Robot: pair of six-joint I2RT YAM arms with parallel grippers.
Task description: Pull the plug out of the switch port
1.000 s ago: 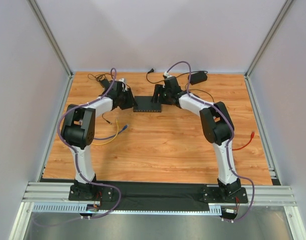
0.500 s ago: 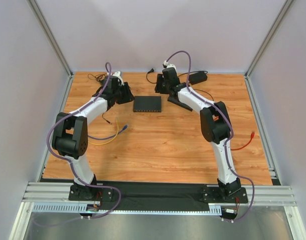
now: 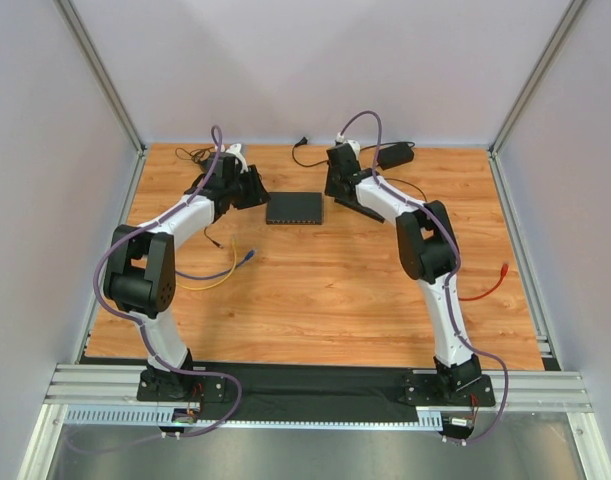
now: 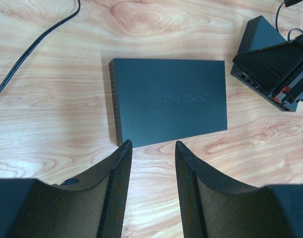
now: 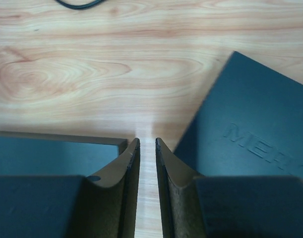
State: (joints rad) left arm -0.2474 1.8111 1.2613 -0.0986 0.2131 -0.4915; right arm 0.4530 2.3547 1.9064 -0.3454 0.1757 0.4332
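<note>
The switch lay flat between both grippers, its long axis running left to right; its port side faced the arm bases. The left gripper, just left of the switch, had its fingers moderately apart and empty. The right gripper, just right of the switch, pointed down with only a narrow, empty slit.

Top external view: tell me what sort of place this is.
Probably a robotics lab test cell: a wooden tabletop walled by grey panels on an aluminium frame, two arms bolted at its near edge, a network switch and loose cables.
</note>
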